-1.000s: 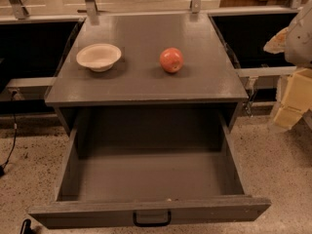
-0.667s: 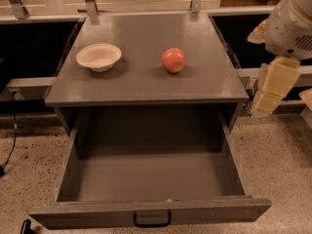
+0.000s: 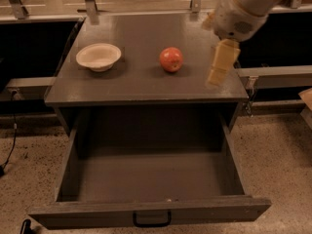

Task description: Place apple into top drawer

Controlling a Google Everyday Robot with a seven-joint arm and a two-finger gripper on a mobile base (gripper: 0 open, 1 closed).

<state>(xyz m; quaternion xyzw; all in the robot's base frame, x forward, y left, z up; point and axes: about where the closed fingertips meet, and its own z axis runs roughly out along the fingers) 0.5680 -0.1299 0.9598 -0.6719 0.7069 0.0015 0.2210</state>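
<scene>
status: apple sits on the cabinet top, slightly right of centre, nothing touching it. not in the drawer

bowl: cream, shallow, upright, same surface, left of the apple and well apart from it

gripper: hangs over the right side of the cabinet top, right of the apple, near it but clearly apart. points down, its lower end leaning a little toward the front edge. it reads as one cream slab from this angle, so can't tell whether it's open or closed. can't tell its height above the surface either

arm: pale casing, comes in from the upper right corner, covers part of the back right of the cabinet top

top drawer: pulled well out toward the camera below the cabinet top, grey inside, floor and side walls all in view. front panel runs along the bottom of the view, small black handle at its centre

around it: speckled floor on both sides, black cable on the floor at left, two metal posts standing at the rear edge of the cabinet top
</scene>
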